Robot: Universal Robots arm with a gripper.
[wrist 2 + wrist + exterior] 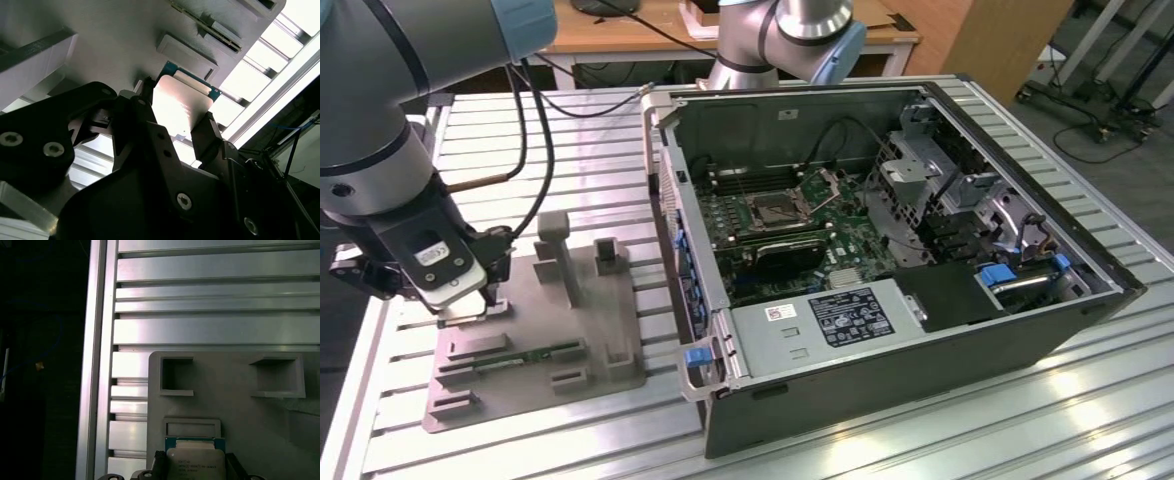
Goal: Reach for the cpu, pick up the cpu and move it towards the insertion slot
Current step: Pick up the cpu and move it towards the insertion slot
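The cpu (181, 106) is a small square chip with a silver top and a green rim; it sits between my gripper's two dark fingers (207, 131) in both wrist views. My gripper (177, 117) stands shut on its two opposite edges, low over the grey fixture's corner at the exterior view's left (458, 310). The first wrist view shows the cpu (195, 462) just past a small raised frame on the fixture. Whether the chip is lifted off the fixture I cannot tell. The insertion slot (781, 210) is the square socket inside the open computer case, far off to the exterior view's right.
The grey fixture (534, 340) has upright posts and holds a green memory stick (520, 357). The open computer case (881, 250) fills the exterior view's right. A second arm (787, 40) stands behind it. The slatted table's edge (97, 360) runs close beside the fixture.
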